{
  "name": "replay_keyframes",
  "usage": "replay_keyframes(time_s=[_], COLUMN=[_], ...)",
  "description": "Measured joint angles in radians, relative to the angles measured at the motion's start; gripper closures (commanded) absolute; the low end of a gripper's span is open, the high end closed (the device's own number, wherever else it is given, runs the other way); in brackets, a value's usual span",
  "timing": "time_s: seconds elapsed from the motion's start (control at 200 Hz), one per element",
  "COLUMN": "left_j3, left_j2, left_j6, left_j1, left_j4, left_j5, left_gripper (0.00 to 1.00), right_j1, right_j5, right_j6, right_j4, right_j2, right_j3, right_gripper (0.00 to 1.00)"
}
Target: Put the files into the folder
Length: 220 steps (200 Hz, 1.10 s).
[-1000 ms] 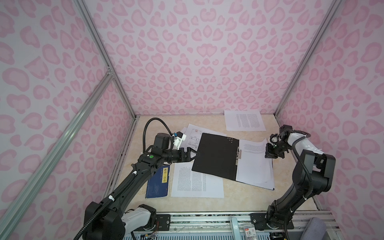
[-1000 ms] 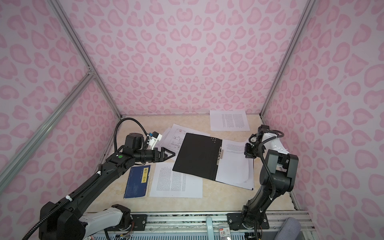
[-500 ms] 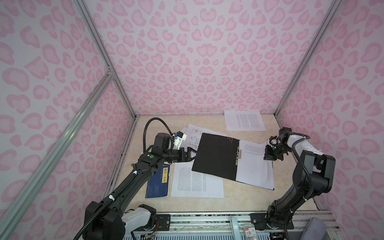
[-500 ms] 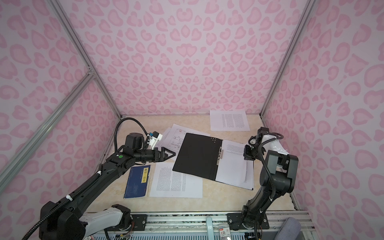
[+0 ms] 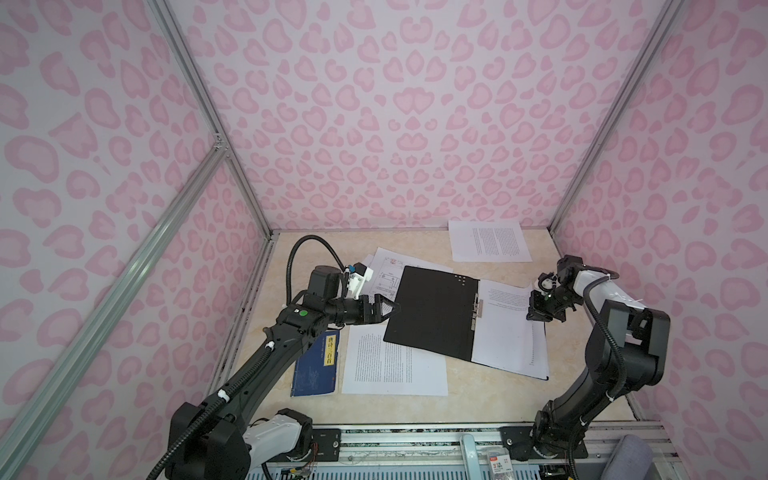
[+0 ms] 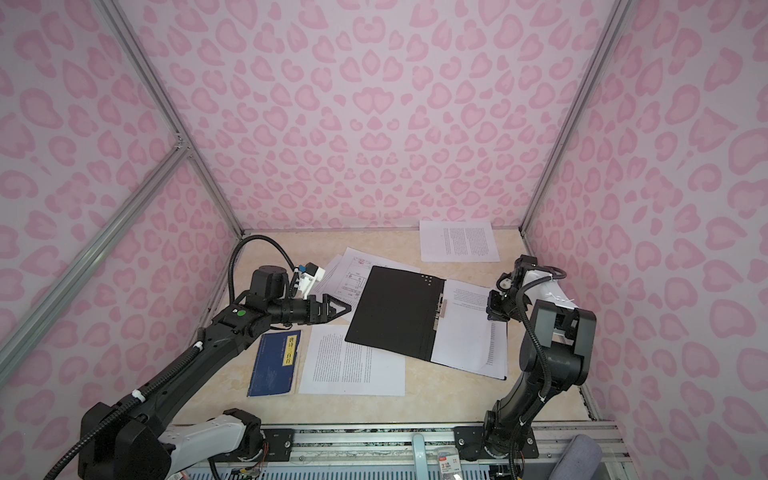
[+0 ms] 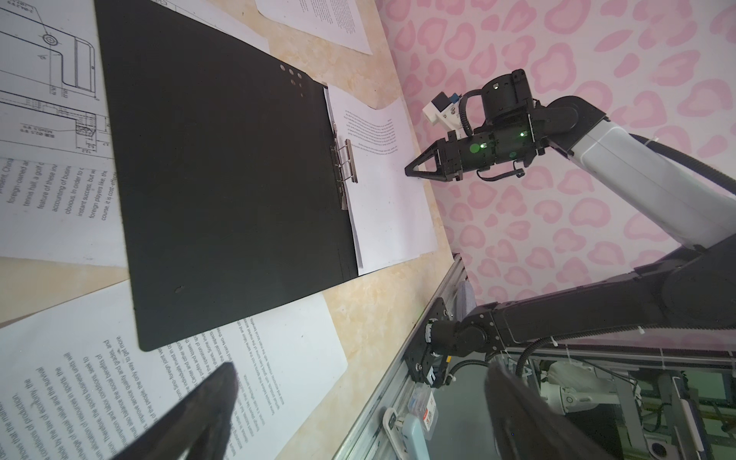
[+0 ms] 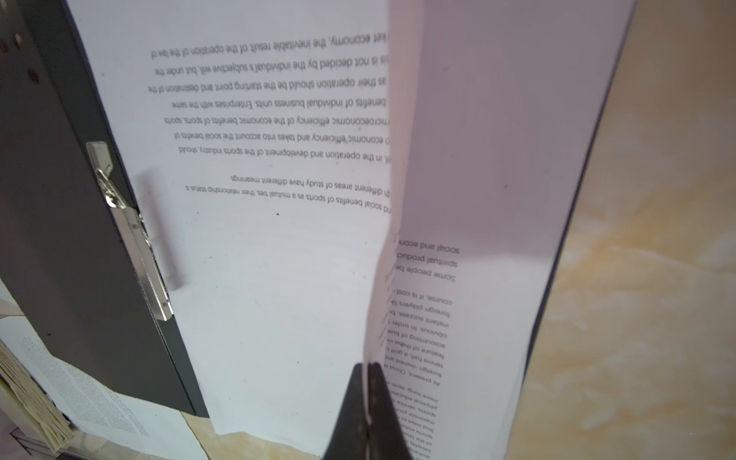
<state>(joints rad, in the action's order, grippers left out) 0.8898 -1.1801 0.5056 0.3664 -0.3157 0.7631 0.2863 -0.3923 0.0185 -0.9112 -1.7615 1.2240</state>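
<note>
Folder: a thin folder [image 5: 432, 311] lies opened flat with its black inside facing up on the beige marbled tabletop [image 5: 498, 403]. A silver metal fastener strip [image 5: 478, 309] sits at its spine.
Filed paper: a stack of white printed paper sheets [image 5: 503, 340] rests on the folder's right half, just beside the strip. The top sheet [image 8: 278, 239] has its outer edge curled up off the stack, so lines of the page below show.
Right arm: the black two-finger right gripper [image 5: 533, 318] points down at the folder's right edge, where the curl rises. Its fingers [image 8: 358, 398] are pressed together. I cannot tell whether paper is caught between them.
Left arm: the black two-finger left gripper [image 5: 395, 308] hangs just beside the folder's left edge. Its fingers [image 7: 215, 398] are spread wide and hold nothing.
Near left of folder: a loose white sheet of dense text [image 5: 395, 365] lies flat, its far corner tucked under the folder.
Far left of folder: a white sheet with line drawings [image 5: 390, 266] pokes out from under the folder, with more paper beneath it.
Beyond folder's far right corner: a single white text sheet [image 5: 490, 241] lies apart, against the pink-patterned back wall [image 5: 395, 124].
Further left of folder: a dark blue book with a yellow label [image 5: 316, 365] lies past the loose text sheet.
</note>
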Motion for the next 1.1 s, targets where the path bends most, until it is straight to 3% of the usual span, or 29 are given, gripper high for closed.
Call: replay_keyframes(time_s=[0.325,1.1], left_j3=[0.0,0.0], left_j2=[-0.001,-0.009], left_j6=[0.0,0.01], left_j1=[0.0,0.0], left_j4=[0.0,0.0], left_j5=[0.0,0.0], left_gripper=[0.02,0.02], right_j1=[0.012,0.041], right_j5=[-0.001,0.035], right_j6=[0.0,-0.055], right_j4=[0.001,-0.035], right_j2=[0.0,0.023], right_j3=[-0.006,-0.024], right_gripper=[1.0,1.0])
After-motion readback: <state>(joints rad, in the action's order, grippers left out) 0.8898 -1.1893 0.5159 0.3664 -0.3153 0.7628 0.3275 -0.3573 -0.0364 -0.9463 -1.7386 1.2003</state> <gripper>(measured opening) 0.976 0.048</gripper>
